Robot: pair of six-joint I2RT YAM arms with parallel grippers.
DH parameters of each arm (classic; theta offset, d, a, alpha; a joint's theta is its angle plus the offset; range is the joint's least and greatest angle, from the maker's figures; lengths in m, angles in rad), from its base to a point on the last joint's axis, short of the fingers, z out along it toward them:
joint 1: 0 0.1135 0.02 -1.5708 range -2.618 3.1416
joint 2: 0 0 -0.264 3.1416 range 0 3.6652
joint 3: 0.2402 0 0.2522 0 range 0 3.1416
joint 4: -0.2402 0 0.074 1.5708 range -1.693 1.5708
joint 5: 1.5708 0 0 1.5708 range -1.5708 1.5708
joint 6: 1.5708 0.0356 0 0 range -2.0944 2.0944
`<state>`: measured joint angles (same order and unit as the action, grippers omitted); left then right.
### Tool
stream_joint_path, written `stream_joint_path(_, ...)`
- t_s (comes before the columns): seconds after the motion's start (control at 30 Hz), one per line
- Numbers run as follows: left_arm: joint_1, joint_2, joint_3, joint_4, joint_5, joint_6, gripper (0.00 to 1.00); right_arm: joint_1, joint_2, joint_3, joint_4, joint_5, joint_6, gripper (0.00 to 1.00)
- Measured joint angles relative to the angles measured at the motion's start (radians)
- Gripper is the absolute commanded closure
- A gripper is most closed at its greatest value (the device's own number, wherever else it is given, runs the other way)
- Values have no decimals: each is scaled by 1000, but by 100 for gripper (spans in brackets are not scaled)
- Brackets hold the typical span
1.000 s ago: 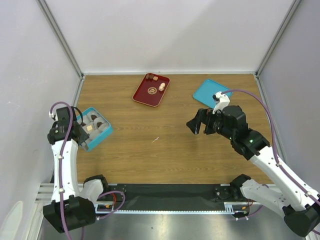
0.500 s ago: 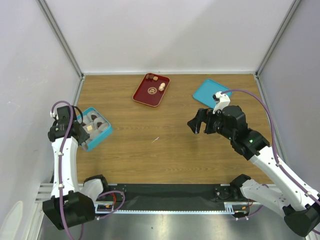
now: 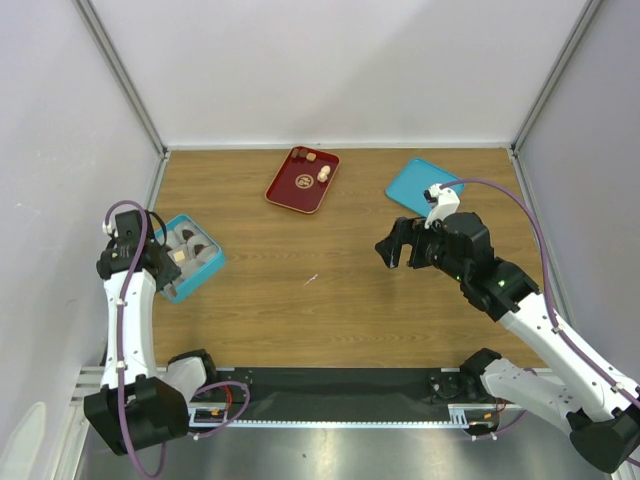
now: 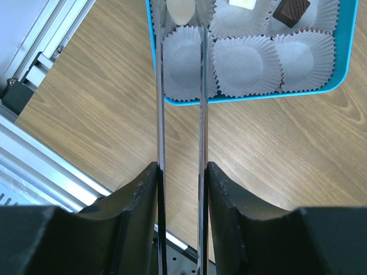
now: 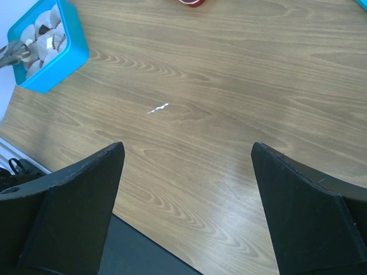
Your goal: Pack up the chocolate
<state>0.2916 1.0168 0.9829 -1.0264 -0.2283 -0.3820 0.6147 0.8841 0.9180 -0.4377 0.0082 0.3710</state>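
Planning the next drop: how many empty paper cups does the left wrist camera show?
3 empty paper cups, all in the near row of the teal box: one framed by the left tool, one middle, one right. The box runs off frame, so more may be hidden.

Two grippers (image 3: 172, 258) (image 5: 186, 148), one red tray (image 3: 290, 192), one box (image 5: 63, 63), one lid (image 3: 416, 186).

L gripper (image 3: 160, 262) over teal box (image 3: 200, 277) — chocolate (image 3: 324, 175) on red tray (image 3: 298, 192).
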Motion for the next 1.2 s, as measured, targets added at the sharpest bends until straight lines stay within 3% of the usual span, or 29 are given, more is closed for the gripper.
stream_joint_path(0.43,0,1,4,6,0,19,56,-10,-2,0,-11,14,-7,0)
stream_joint_path(0.57,-15,11,69,-10,0,28,56,-34,-2,0,-14,10,-6,0)
stream_joint_path(0.87,-342,192,405,-17,-56,52,57,-66,63,18,-20,-21,20,0)
stream_joint_path(1.2,-572,416,514,125,-12,140,57,-132,133,124,-63,-78,25,0)
